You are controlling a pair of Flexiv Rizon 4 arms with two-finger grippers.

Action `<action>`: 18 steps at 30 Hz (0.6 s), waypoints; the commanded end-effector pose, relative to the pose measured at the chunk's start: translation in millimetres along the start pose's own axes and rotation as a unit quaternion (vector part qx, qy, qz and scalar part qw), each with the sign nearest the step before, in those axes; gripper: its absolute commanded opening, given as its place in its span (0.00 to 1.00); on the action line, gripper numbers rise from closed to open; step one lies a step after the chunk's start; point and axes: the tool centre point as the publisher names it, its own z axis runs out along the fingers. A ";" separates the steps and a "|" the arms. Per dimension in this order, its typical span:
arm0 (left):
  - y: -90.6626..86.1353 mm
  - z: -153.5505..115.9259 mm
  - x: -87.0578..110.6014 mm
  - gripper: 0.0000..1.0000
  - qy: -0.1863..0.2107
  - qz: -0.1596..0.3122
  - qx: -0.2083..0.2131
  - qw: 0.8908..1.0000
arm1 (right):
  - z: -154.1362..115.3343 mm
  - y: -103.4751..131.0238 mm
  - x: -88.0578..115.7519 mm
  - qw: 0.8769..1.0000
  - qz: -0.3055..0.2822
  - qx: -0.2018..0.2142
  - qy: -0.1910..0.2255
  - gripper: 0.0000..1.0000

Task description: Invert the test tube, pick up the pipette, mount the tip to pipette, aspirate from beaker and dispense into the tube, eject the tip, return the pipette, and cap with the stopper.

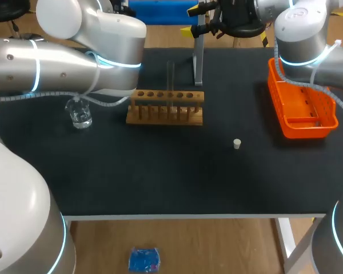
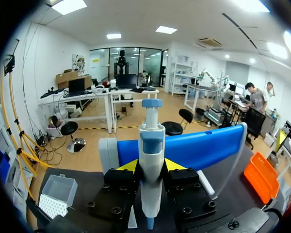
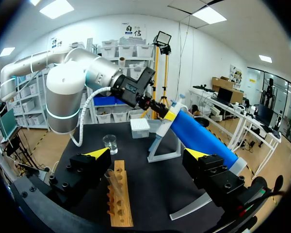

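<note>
The left gripper held the pipette tight, the right gripper gaped empty, so setting it back on the far stand seemed next.

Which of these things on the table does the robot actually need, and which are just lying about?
Needed: pipette, test tube, beaker, stopper, tip box, wooden rack, pipette stand.
Lying about: orange basket.

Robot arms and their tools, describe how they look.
Both the left arm and right arm are rounded silver-grey segments with glowing cyan rings at the joints and pale cables alongside. The left tool and right tool are black blocks with screw holes and two yellow-tipped fingers each.
</note>
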 end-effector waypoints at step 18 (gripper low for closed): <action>2.3 10.8 3.4 0.00 -0.009 -0.003 -0.009 1.000 | -0.9 0.5 -0.2 1.000 0.000 0.001 0.001 1.00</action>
